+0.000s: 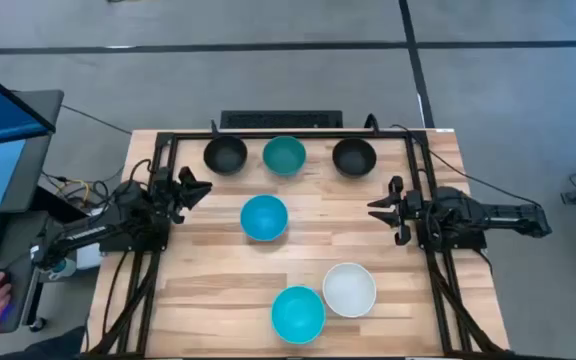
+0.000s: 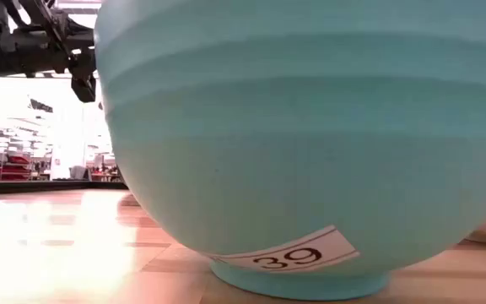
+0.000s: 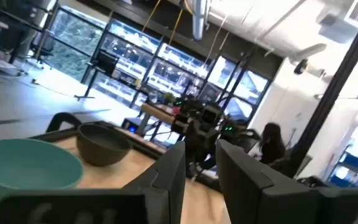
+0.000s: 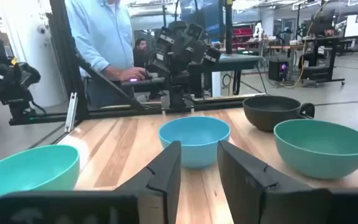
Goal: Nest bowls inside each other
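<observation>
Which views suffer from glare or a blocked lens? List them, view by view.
Low view: the cyan bowl sits right at the lens and fills most of the frame, and strong glare whitens the table at left. Left wrist view: the ceiling is bright but still shows detail. High view and right wrist view: even light, no glare.

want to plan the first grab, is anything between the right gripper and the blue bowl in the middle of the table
Nothing visible. The right gripper sits at the table's right side, fingers open, and only bare wood lies between it and the middle cyan-blue bowl. The white bowl and the right black bowl lie off that line.
</observation>
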You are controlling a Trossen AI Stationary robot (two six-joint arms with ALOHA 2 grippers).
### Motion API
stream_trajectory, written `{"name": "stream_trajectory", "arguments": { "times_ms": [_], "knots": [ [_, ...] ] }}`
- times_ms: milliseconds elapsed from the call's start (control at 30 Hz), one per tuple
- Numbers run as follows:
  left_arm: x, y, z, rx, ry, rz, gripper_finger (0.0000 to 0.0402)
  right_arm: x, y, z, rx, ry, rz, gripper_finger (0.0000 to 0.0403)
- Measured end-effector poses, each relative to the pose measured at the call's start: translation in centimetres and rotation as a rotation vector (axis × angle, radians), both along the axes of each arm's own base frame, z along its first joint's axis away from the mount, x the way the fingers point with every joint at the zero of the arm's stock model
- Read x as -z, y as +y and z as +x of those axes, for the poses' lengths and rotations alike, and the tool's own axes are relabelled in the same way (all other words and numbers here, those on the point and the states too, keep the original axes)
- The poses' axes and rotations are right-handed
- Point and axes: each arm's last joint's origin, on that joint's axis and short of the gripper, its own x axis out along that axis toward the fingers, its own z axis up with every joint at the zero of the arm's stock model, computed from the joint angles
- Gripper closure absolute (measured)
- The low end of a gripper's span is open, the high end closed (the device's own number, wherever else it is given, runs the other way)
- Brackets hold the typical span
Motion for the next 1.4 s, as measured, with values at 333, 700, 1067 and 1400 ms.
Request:
{"name": "stream_trajectory", "arguments": {
  "times_ms": [333,700,1067,1400],
  "knots": [
    [-0.1,-0.3,0.0,0.175,-0.032,-0.297,0.0321,0.0,0.0,0.0,0.003,-0.002,-0.136,0.0274],
    [-0.2,-0.3,0.0,0.093,0.014,0.023,0.0321,-1.1,-0.3,-0.1,0.069,-0.125,0.362,0.0274],
    [-5.9,-0.4,-1.0,-0.024,0.088,0.081,0.0321,-8.1,0.3,-2.3,-0.038,-0.484,0.257,0.0274],
    [-13.3,0.8,2.3,0.022,0.337,0.002,0.0321,-11.0,1.0,-1.7,-0.127,-0.424,0.263,0.0274]
  ]
}}
